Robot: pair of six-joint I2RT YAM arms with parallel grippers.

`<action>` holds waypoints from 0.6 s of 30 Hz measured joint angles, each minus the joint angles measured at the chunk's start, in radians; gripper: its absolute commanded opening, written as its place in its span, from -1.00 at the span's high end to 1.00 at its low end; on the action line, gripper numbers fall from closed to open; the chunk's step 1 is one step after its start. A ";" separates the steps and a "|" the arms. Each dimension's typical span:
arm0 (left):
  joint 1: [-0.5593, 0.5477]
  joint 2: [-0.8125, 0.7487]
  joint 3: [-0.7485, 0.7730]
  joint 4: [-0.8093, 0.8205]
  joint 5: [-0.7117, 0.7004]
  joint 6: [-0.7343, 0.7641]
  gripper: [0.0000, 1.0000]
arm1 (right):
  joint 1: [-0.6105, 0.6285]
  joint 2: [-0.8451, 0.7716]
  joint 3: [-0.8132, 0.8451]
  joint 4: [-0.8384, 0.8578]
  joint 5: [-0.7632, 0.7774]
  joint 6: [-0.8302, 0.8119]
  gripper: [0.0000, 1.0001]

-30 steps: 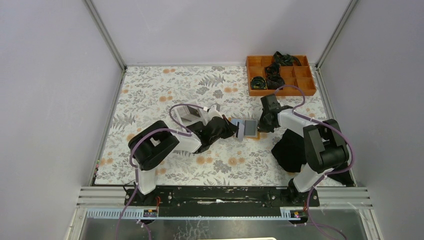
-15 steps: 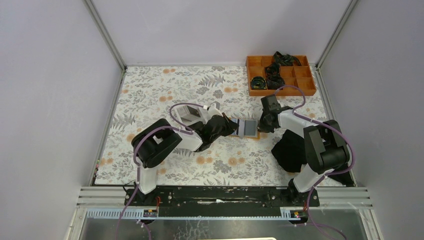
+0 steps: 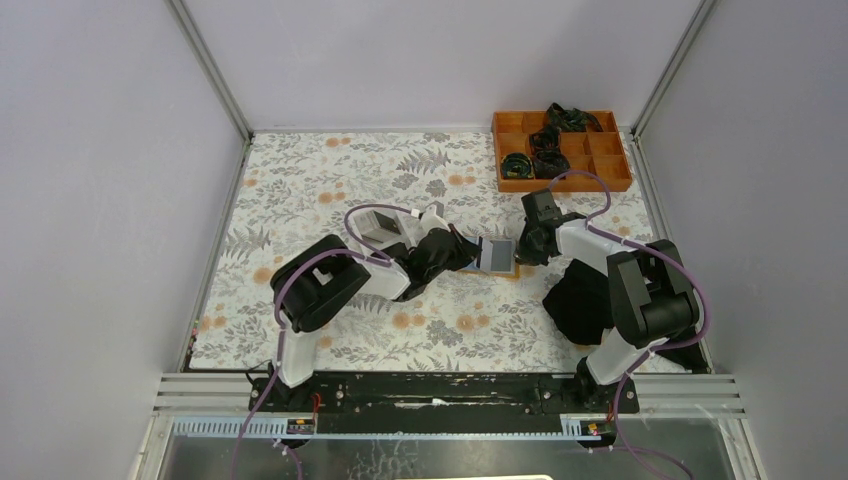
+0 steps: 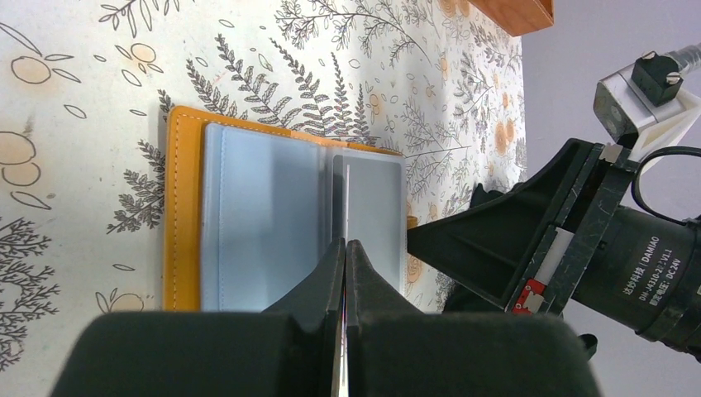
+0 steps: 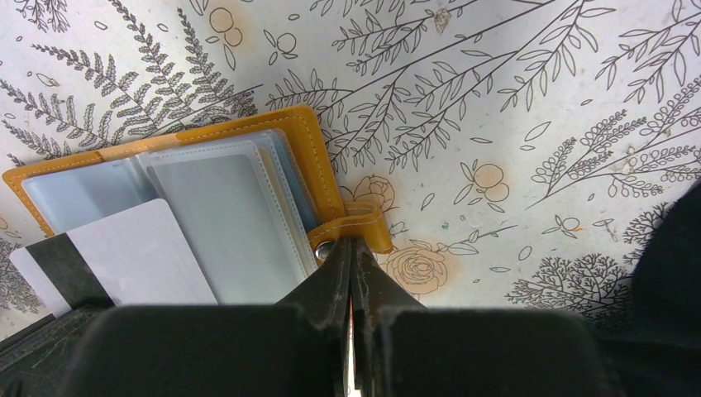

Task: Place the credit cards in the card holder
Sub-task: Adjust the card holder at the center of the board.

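The card holder (image 3: 497, 254) lies open on the flowered mat, its orange-tan rim (image 4: 182, 207) framing pale clear sleeves. My right gripper (image 5: 351, 245) is shut on the holder's small clasp tab (image 5: 357, 225) at its right edge. My left gripper (image 4: 345, 245) is shut on one of the credit cards (image 5: 140, 248), white with a dark stripe. In the left wrist view this credit card (image 4: 347, 198) stands edge-on over the sleeves. Whether its front edge sits inside a sleeve I cannot tell. From above, the left gripper (image 3: 468, 250) and right gripper (image 3: 518, 256) face each other across the holder.
An orange compartment tray (image 3: 560, 150) with dark items stands at the back right. A black cloth (image 3: 580, 300) lies by the right arm. A white box (image 3: 385, 228) sits behind the left arm. Walls close in on three sides of the mat.
My left gripper has moved slightly back with the card, keeping it over the open holder. The right gripper has stayed on the clasp tab.
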 measured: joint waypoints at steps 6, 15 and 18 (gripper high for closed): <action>0.000 0.015 0.008 0.000 0.000 0.000 1.00 | 0.000 0.002 0.002 0.000 0.000 -0.004 1.00; 0.019 0.017 0.007 0.000 0.001 0.001 1.00 | 0.001 0.008 0.010 -0.008 -0.001 -0.013 1.00; 0.026 0.017 0.007 0.000 0.002 0.002 1.00 | 0.001 0.011 0.014 -0.012 0.000 -0.015 1.00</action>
